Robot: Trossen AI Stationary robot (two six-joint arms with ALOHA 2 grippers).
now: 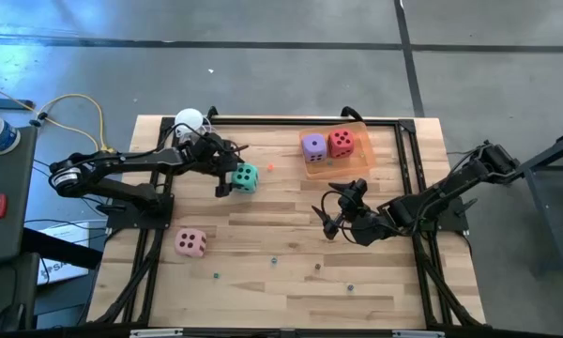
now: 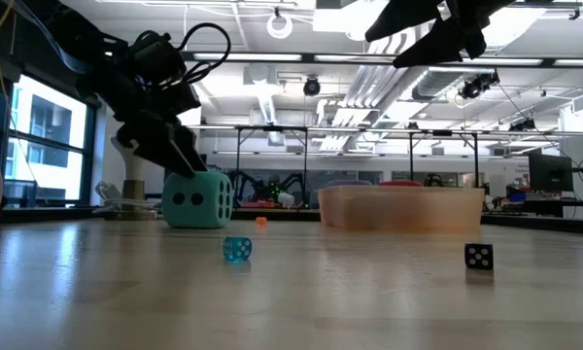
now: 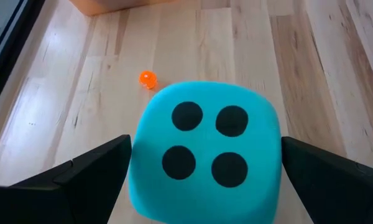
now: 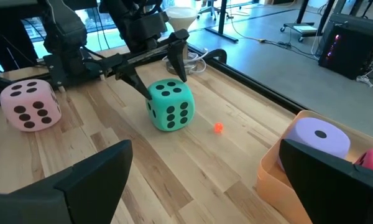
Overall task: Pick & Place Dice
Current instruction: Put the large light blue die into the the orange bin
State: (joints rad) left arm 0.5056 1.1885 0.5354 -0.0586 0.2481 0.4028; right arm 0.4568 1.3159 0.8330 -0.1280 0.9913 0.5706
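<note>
The teal die [image 3: 205, 149] rests on its bottom face on the wooden table, four pips facing up in the left wrist view. My left gripper [image 1: 233, 178] is open, tilted down, with a finger on either side of the die [image 4: 170, 106]; I see no touch. The pink die [image 1: 190, 243] lies near the table's left front. The purple die [image 1: 313, 145] and the red die [image 1: 341, 142] sit in the orange tray [image 1: 357, 164] at the far middle. My right gripper [image 1: 333, 211] hovers open at mid-table, right of the teal die, with nothing between its fingers.
An orange bead [image 3: 147, 79] lies just beyond the teal die, toward the tray. Tiny beads, among them a blue one [image 2: 236, 249] and a black one [image 2: 478, 256], are scattered over the near half of the table. A white round object [image 1: 189, 120] stands at the far left corner.
</note>
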